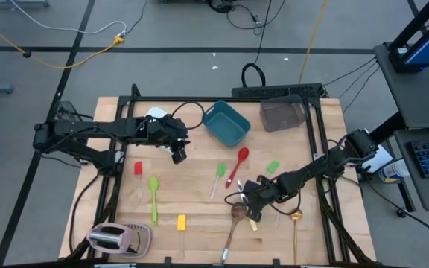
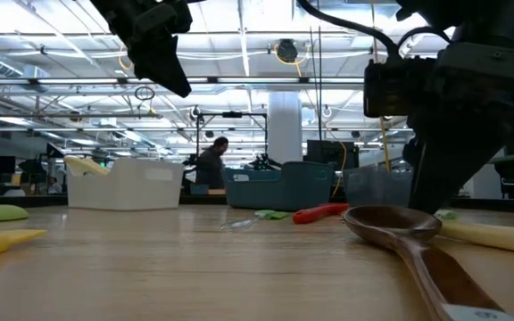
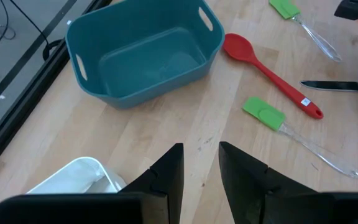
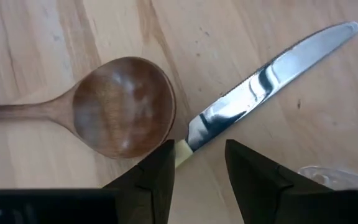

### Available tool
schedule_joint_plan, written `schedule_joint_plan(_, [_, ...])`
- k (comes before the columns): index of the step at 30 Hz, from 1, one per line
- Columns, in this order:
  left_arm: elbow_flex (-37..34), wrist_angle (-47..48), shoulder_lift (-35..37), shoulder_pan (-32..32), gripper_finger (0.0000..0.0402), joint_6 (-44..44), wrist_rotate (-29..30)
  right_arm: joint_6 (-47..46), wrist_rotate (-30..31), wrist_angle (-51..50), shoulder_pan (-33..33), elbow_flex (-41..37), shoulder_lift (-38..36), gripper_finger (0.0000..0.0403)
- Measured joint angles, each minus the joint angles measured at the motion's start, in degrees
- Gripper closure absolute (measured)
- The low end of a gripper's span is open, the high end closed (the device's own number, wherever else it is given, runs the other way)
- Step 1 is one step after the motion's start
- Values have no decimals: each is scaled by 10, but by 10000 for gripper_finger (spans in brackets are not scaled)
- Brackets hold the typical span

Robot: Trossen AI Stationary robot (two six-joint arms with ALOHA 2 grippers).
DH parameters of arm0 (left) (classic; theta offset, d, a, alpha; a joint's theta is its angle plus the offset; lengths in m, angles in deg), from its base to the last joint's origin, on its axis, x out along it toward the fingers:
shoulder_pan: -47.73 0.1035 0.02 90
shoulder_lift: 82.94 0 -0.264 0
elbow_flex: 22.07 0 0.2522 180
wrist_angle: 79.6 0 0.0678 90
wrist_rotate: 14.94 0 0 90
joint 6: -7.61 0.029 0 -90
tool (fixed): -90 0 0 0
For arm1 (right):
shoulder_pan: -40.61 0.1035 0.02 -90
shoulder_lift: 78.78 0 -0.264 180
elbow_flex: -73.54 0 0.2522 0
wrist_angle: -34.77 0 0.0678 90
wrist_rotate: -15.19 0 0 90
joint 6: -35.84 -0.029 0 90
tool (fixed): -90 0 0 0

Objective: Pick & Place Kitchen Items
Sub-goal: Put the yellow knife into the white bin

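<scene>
A knife with a cream handle point(image 4: 182, 154) and a serrated steel blade point(image 4: 272, 68) lies flat on the wooden table beside a wooden spoon point(image 4: 124, 106). My right gripper point(image 4: 197, 146) is open, low over the table's near right part point(image 1: 250, 205), and tilted downward. One finger stands on each side of the knife where handle meets blade; no touch shows. My left gripper point(image 3: 201, 168) hangs open and holds nothing above the table's far left part point(image 1: 179, 152), near the teal tub point(image 3: 142, 50).
A red spoon point(image 1: 238, 165), two green spatulas point(image 1: 220, 173) point(image 1: 272, 167), a green spoon point(image 1: 153, 195), red point(image 1: 138, 171) and yellow point(image 1: 181, 223) spatulas and a gold spoon point(image 1: 295, 219) lie about. A toaster point(image 1: 110, 237) stands near left, a grey tub point(image 1: 281, 113) far right.
</scene>
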Motion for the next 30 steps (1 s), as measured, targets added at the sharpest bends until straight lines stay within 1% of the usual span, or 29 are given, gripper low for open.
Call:
schedule_joint_plan(7, [0, 1, 0, 0, 295, 0, 0, 38, 0, -101, -10, 1, -13, 268])
schedule_joint_plan(14, [0, 5, 0, 0, 295, -12, 0, 91, 13, -124, -32, -3, -52, 268])
schedule_joint_plan(17, [0, 5, 0, 0, 295, -27, -1, 70, 13, -115, -36, -2, -65, 268])
schedule_joint_plan(21, [0, 6, 0, 0, 295, -42, -1, 56, 10, -118, -33, -3, -64, 268])
schedule_joint_plan(28, [0, 8, 0, 0, 295, -57, -1, -37, 9, -112, -31, -22, -63, 268])
schedule_joint_plan(30, [0, 8, 0, 0, 295, -61, -1, -65, -3, -92, -31, -36, -64, 268])
